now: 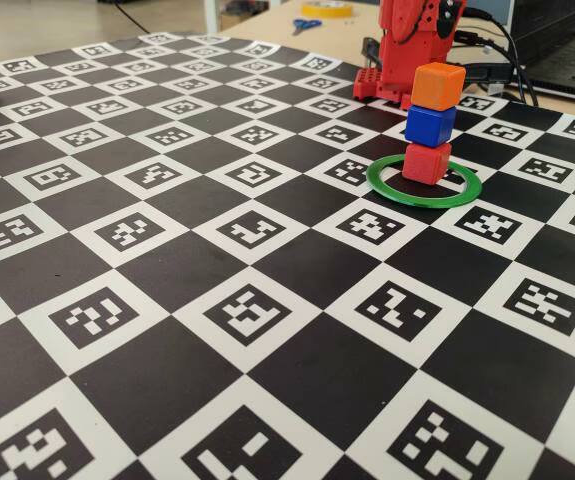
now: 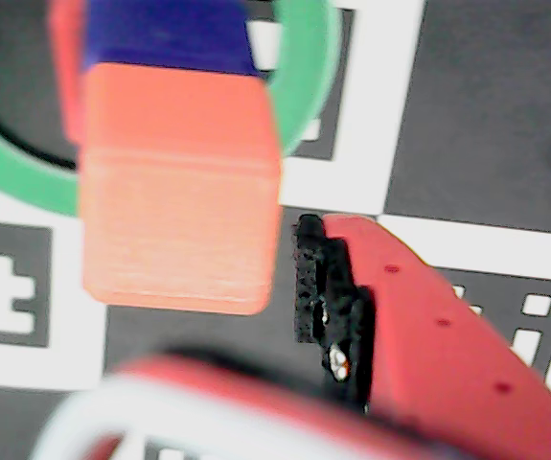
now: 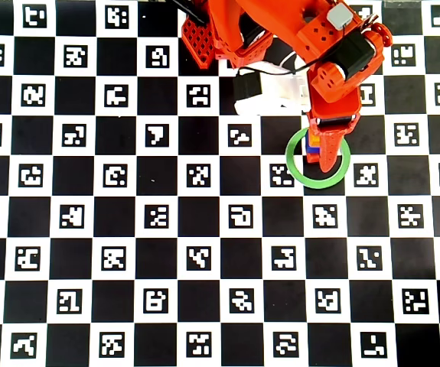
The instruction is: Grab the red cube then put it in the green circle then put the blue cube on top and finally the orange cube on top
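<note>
I am seeing my fingers standing apart and holding nothing, the orange cube just beside them, topping the blue cube and red cube inside the green circle. I am judging a straight lift away safest, avoiding nudging.

Checkered marker mat, wooden desk behind

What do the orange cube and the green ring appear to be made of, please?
The orange cube looks like matte plastic, probably 3D-printed: faint layer lines and rounded edges in the wrist view. The green ring seems thin, smooth plastic with a slight sheen.
</note>
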Controlling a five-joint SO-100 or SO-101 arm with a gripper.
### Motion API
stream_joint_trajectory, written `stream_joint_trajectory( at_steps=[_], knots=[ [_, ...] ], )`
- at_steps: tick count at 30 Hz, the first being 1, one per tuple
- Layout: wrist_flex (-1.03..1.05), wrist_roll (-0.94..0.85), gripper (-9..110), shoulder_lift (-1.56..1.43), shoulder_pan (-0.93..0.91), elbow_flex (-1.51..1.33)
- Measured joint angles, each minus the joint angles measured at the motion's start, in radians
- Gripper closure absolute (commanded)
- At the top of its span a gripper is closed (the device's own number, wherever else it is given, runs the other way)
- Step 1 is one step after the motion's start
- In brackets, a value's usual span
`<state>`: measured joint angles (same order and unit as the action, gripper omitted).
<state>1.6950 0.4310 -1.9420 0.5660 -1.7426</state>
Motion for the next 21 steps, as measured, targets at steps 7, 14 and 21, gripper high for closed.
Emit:
stream_joint_trajectory(
  at_steps=[7, 14, 21],
  knots=[
    [0.011, -0.253, 63, -0.067, -0.196, 0.11],
    [0.018, -0.471, 75, -0.146, -0.383, 0.12],
    [-0.002, -0.721, 89, -0.235, -0.526, 0.081]
  ],
)
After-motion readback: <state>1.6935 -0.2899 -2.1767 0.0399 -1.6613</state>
